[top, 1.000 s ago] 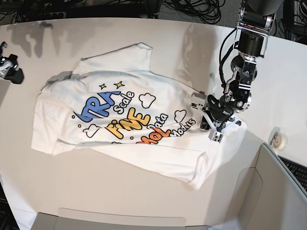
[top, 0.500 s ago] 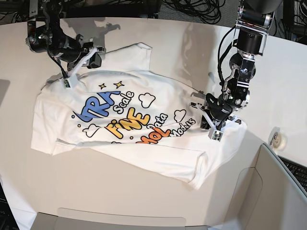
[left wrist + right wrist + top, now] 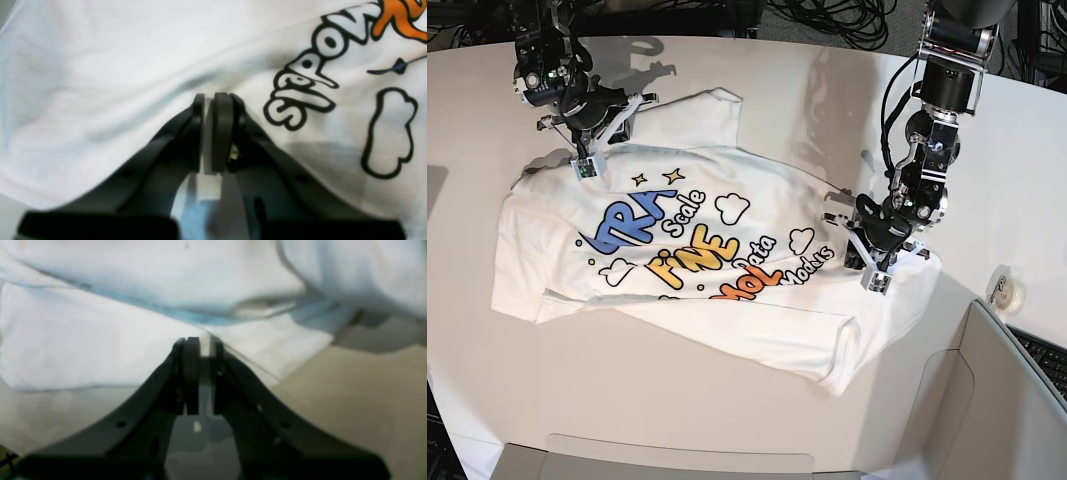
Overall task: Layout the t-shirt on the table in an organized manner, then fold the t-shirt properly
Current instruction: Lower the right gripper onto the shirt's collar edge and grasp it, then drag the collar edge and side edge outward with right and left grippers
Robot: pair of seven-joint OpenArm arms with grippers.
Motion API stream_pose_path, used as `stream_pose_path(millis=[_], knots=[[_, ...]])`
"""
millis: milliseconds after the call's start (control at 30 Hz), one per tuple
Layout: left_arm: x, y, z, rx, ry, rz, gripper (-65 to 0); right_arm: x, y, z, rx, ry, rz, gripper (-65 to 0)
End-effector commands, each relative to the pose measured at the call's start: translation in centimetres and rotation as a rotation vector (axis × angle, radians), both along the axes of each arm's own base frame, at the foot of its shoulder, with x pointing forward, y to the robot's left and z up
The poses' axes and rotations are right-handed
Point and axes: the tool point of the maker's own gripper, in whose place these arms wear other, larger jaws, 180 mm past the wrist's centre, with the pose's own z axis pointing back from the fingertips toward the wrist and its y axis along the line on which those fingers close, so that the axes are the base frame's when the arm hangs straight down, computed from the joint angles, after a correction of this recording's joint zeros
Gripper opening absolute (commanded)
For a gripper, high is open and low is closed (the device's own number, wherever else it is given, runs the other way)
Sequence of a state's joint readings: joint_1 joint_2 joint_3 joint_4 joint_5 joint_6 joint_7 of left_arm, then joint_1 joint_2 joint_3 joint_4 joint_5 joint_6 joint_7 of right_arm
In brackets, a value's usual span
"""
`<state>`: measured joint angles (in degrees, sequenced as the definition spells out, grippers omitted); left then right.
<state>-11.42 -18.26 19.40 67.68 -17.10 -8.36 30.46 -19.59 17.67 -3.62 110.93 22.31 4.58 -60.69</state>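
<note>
The white t-shirt lies print side up and crumpled on the off-white table, its lettering running diagonally. My left gripper is pressed down at the shirt's right end beside the cloud print, shut on a fold of fabric. In the left wrist view its pads pinch the white t-shirt. My right gripper sits at the shirt's upper left, near the sleeve. In the right wrist view, the gripper is shut on an edge of the t-shirt just above the table.
A roll of tape lies near the table's right edge. A grey-beige panel stands at the lower right with a keyboard behind it. Cables run beyond the far edge.
My right arm has swung in from the table's left edge to the shirt's upper left and its jaws have closed on the fabric. The left gripper has stayed put, still shut.
</note>
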Motion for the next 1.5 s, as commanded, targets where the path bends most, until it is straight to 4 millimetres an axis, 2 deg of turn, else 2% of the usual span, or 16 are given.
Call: stream_pose_path(millis=[0,167,367,567,767,967,1000,1067,1167,1267,1367,1467], knots=[[-3.9,1.5,-3.5,0.086,0.203,-0.008,-60.0,-1.8,-0.9,-0.8,-0.037,0.067,0.007,-60.3],[-3.9,1.3,-3.5,0.082,0.203,-0.009,-59.9,-5.9,-1.2,-2.5,-0.049,0.166,0.021,-60.4],[-3.9,1.4,-3.4,0.081,0.203,-0.007,-59.9,-9.4,-0.2,-1.5,-0.034,0.203,0.049,-60.4],[-3.9,1.3,-3.4,0.082,0.202,-0.009,-59.8,-12.5,0.0,-2.0,-0.021,0.276,0.068,-60.4],[-3.6,1.4,-3.2,0.083,0.195,-0.007,-59.8,-12.5,3.1,-0.6,0.228,0.306,0.051,-60.4],[-3.1,1.2,-2.4,0.079,0.171,-0.011,-59.8,-10.6,7.1,2.4,0.528,0.299,0.043,-60.4],[-2.6,1.0,-1.6,0.074,0.144,-0.016,-59.9,-10.3,7.4,2.8,0.550,0.293,0.044,-60.4],[-1.2,1.1,1.7,0.044,0.045,0.006,-59.8,-9.5,7.8,3.3,0.577,0.276,0.046,-60.4],[-1.4,2.4,6.6,0.007,-0.096,0.071,-59.6,-8.8,8.2,3.8,0.605,0.258,0.051,-60.4],[-0.9,2.2,11.1,0.000,-0.200,0.079,-59.6,-7.8,8.7,4.5,0.636,0.231,0.052,-60.4],[-0.6,2.8,12.0,0.006,-0.223,0.090,-59.6,-5.9,9.5,5.1,0.652,0.172,0.048,-60.4],[1.2,3.8,13.1,0.006,-0.251,0.117,-59.6,-4.1,10.0,5.2,0.624,0.112,0.031,-60.4]])
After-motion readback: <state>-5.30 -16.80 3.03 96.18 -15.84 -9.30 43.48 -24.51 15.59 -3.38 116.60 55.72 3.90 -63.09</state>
